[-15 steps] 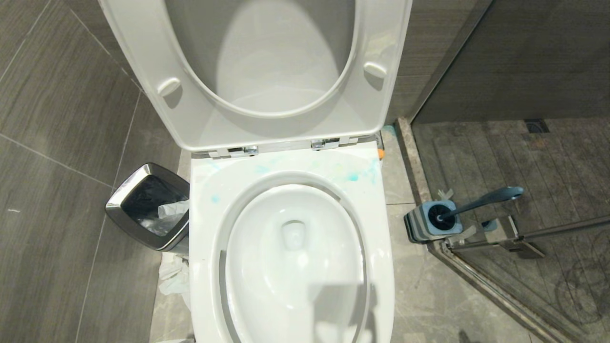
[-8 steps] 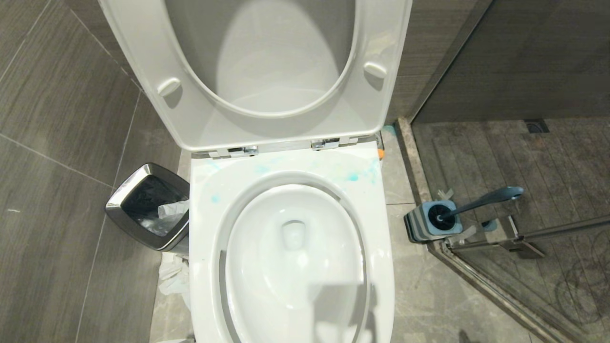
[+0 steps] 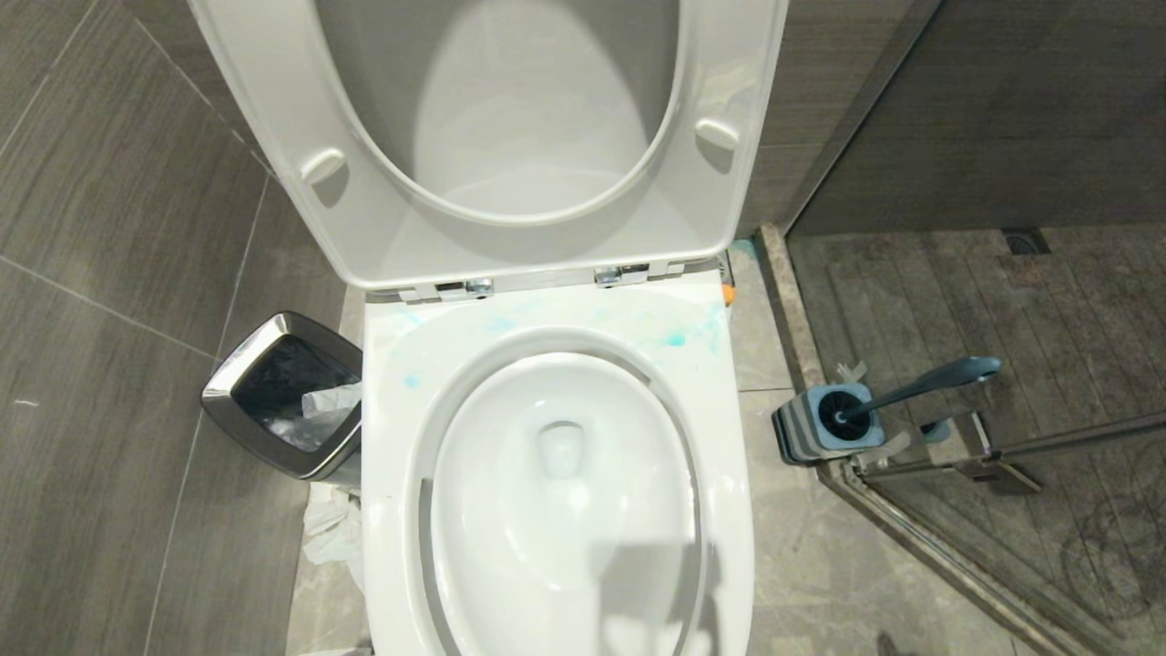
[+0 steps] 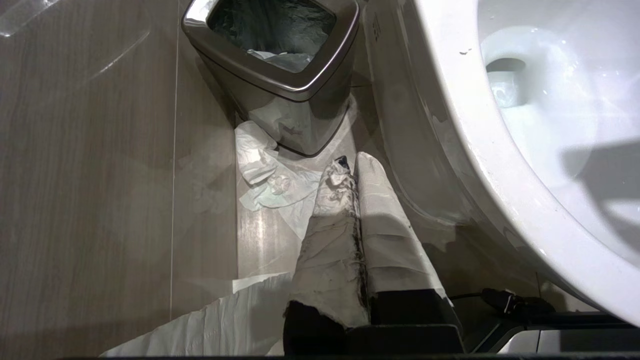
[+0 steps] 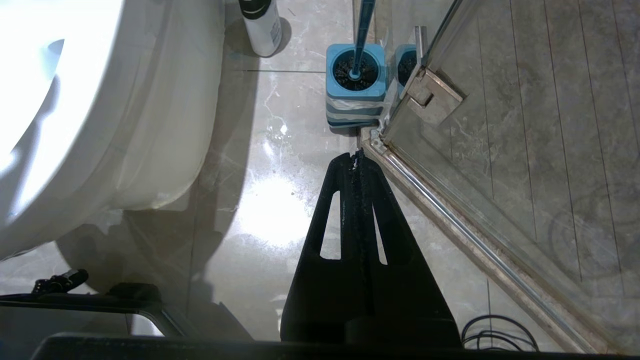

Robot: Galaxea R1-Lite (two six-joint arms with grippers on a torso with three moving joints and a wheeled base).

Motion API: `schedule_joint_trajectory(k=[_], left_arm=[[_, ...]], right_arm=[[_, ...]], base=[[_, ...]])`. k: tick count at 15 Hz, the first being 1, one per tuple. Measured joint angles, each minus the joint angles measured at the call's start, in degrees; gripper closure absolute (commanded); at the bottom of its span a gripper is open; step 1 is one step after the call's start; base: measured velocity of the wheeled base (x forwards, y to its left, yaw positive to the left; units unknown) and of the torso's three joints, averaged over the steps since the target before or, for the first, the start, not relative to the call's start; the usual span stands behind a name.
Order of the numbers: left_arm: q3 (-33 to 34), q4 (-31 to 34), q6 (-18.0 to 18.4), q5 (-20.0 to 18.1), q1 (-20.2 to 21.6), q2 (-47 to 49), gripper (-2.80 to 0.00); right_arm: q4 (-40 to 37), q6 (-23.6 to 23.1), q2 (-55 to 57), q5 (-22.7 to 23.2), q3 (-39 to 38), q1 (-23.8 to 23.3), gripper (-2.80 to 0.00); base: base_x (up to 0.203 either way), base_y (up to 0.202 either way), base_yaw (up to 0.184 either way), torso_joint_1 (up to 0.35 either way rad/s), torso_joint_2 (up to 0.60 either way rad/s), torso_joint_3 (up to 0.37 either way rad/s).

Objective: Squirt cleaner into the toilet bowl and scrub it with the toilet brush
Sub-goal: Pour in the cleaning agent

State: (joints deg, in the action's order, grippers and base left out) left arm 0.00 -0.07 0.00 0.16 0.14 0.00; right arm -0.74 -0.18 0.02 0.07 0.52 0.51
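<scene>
**Toilet open, both arms hanging low at its sides**

The toilet bowl (image 3: 556, 474) fills the middle of the head view, its seat and lid (image 3: 492, 137) raised upright against the wall, with teal-blue smears on the ceramic rim behind the basin. On the robot's left, a steel-rimmed waste bin (image 3: 282, 392) stands just beside the bowl, crumpled white paper (image 4: 270, 180) on the floor at its foot. On the right, at the corner of the glass shower door (image 3: 1002, 456), the toilet brush (image 3: 920, 383) leans in its square grey-blue holder (image 3: 824, 428). The cleaner (image 5: 261, 25) stands on the floor between the bowl and the holder; only its orange cap shows in the head view. The left gripper (image 4: 350, 167), wrapped in white cloth, hangs near the bin, jaws together and empty. The right gripper (image 5: 356, 157) hangs near the holder, jaws pressed together, empty.
</scene>
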Motion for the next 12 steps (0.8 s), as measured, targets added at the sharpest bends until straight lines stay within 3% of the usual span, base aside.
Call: schedule_joint_trajectory(k=[12], left_arm=[[0.0,0.0,0.1,0.0,0.0,0.0,0.00]], right_arm=[[0.1,0.0,0.0,0.0,-0.1,0.0,0.00]], base=[[0.000,0.000,0.000,0.000,0.00,-0.004]])
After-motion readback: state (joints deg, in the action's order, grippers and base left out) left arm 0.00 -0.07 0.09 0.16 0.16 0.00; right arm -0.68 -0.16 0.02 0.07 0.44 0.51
